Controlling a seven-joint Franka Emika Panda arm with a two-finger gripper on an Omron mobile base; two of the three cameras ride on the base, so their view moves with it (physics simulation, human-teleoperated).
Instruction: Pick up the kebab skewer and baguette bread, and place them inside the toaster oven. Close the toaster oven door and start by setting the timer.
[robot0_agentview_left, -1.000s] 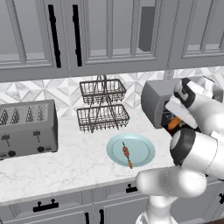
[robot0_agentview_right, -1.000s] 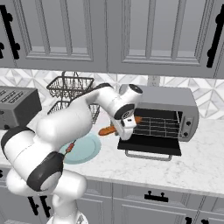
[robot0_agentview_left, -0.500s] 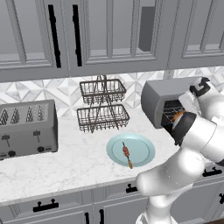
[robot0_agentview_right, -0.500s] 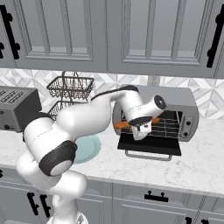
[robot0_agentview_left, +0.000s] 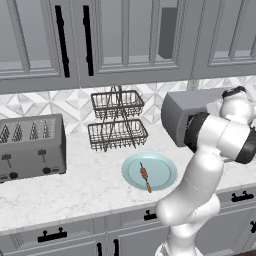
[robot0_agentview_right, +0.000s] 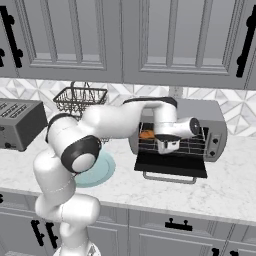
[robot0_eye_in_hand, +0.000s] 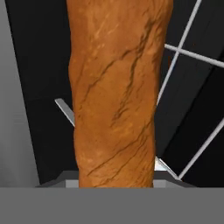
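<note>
The kebab skewer (robot0_agentview_left: 145, 178) lies on the pale teal plate (robot0_agentview_left: 162, 165), left of my arm. On the right of the counter stands the grey toaster oven (robot0_agentview_right: 212, 116) with its door (robot0_agentview_right: 172, 165) folded down flat. My gripper (robot0_agentview_right: 154, 136) reaches into the middle of the dark cavity, shut on the baguette bread (robot0_agentview_right: 146, 134). The brown cracked crust of the baguette bread (robot0_eye_in_hand: 116, 87) runs up the middle of the hand view, just over the wire rack (robot0_eye_in_hand: 186, 52). Whether the loaf touches the rack I cannot tell. My fingertips are hidden by the loaf.
A grey slot toaster (robot0_agentview_left: 31, 147) stands at the counter's left end. A two-tier wire basket (robot0_agentview_left: 117, 122) sits against the backsplash behind the plate. Closed wall cabinets (robot0_agentview_right: 125, 35) hang above. The oven's knobs (robot0_agentview_right: 215, 145) are on its right front panel.
My arm has swung right, carrying the baguette from in front of the oven's left side into the cavity above the rack. The skewer and plate have stayed put.
</note>
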